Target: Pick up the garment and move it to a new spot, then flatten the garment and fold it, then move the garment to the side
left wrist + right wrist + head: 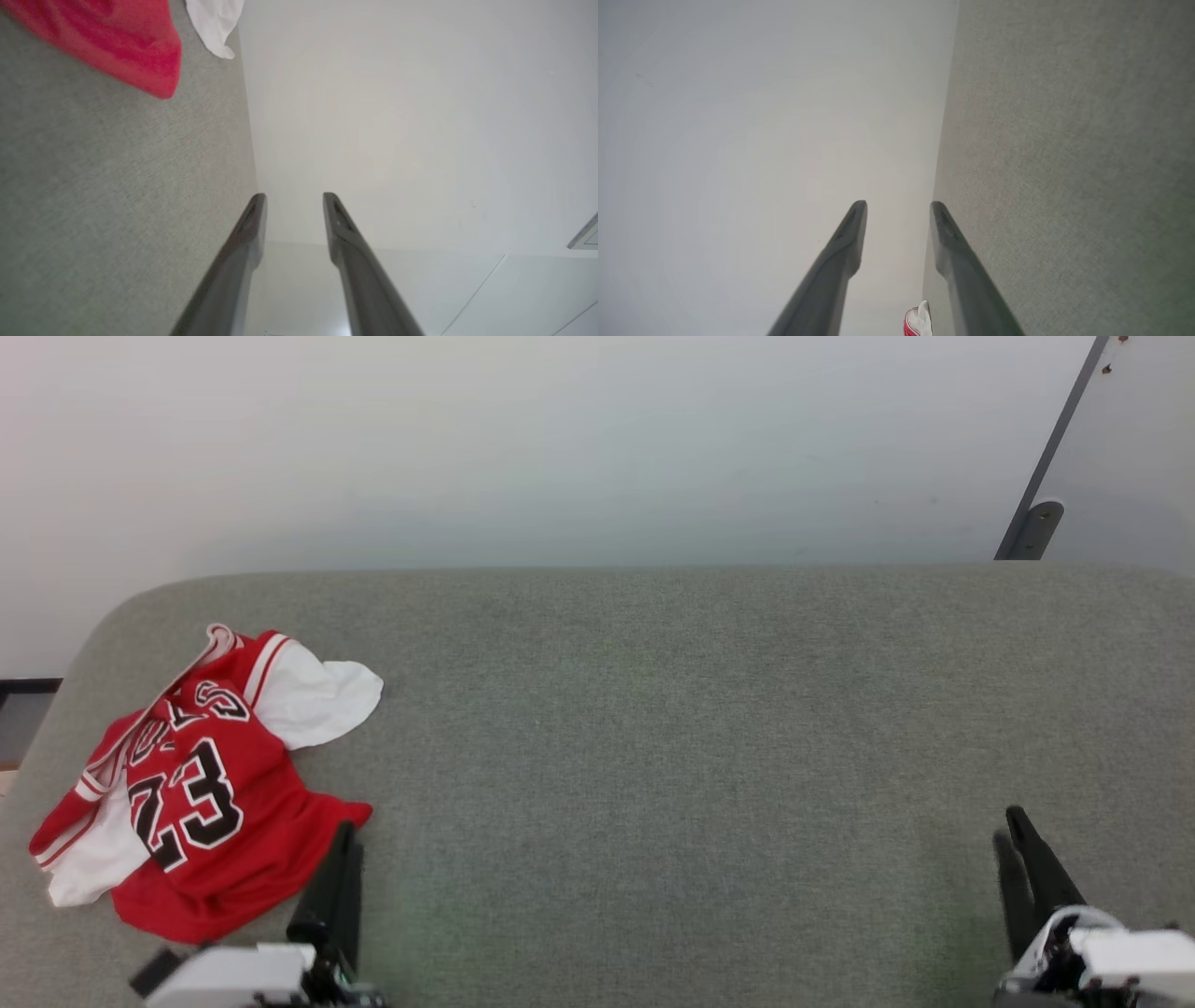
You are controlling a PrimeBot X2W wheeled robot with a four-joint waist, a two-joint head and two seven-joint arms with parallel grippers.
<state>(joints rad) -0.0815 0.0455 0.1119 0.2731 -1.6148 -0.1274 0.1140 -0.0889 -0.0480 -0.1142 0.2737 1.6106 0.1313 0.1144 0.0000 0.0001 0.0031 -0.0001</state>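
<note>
The red basketball jersey point(201, 793) is lying crumpled near the left edge of the grey fabric-covered table point(653, 756), closer to the near left corner than to the far one. Its black "23" is facing up, 1 white sleeve is spreading toward the far side, and another is trailing toward the left edge.

The left gripper point(347, 835) is hovering just beside the jersey's near right hem, though contact is hard to judge from the head view. In the left wrist view, its 2 fingers are standing narrowly apart, holding nothing point(294, 198), with the red hem point(117, 46) showing at the upper left.

The right gripper point(1008, 831) is sitting well apart from it, near the table's right edge, its fingers also parted narrowly and gripping nothing point(899, 205).
</note>
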